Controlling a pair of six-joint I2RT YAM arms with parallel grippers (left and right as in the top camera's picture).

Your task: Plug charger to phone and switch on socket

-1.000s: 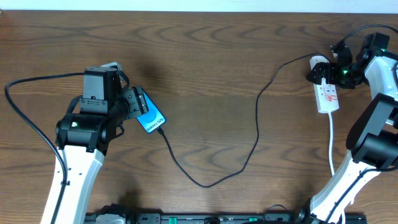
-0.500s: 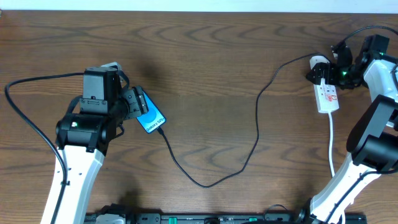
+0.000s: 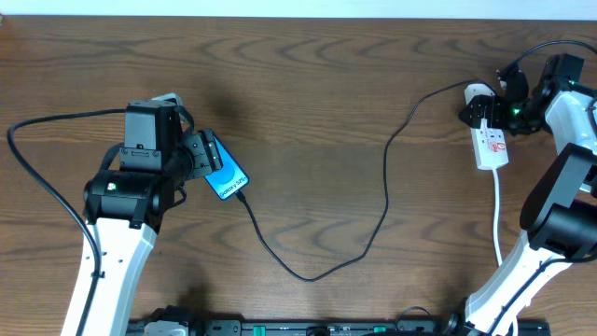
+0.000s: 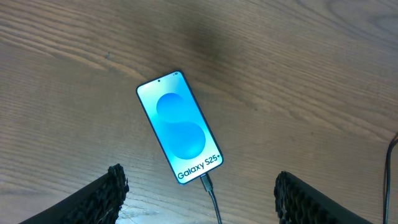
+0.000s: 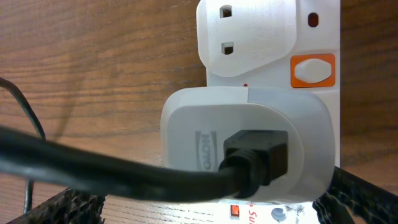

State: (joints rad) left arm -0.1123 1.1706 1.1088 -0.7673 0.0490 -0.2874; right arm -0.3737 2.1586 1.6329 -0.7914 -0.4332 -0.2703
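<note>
The phone (image 4: 180, 127) lies flat on the wooden table, its blue screen lit; it also shows in the overhead view (image 3: 227, 176). The charger, a thin black cable (image 3: 317, 271), has its plug tip in the phone's bottom port (image 4: 206, 182). It loops across the table to a white adapter (image 5: 249, 143) seated in the socket strip (image 5: 273, 37). My left gripper (image 4: 200, 186) is open, above the phone. My right gripper (image 5: 211, 208) is open, its fingers (image 5: 364, 202) on either side of the adapter. An orange switch (image 5: 313, 70) sits on the strip beside the adapter.
The strip (image 3: 492, 147) lies at the far right with its white cord (image 3: 498, 219) running toward the front edge. A small orange patch (image 5: 235, 211) shows under the adapter. The left arm's own black cable (image 3: 47, 187) curves at the far left.
The right wrist has stayed still over the strip. The phone, the cable and the left arm have not moved.
</note>
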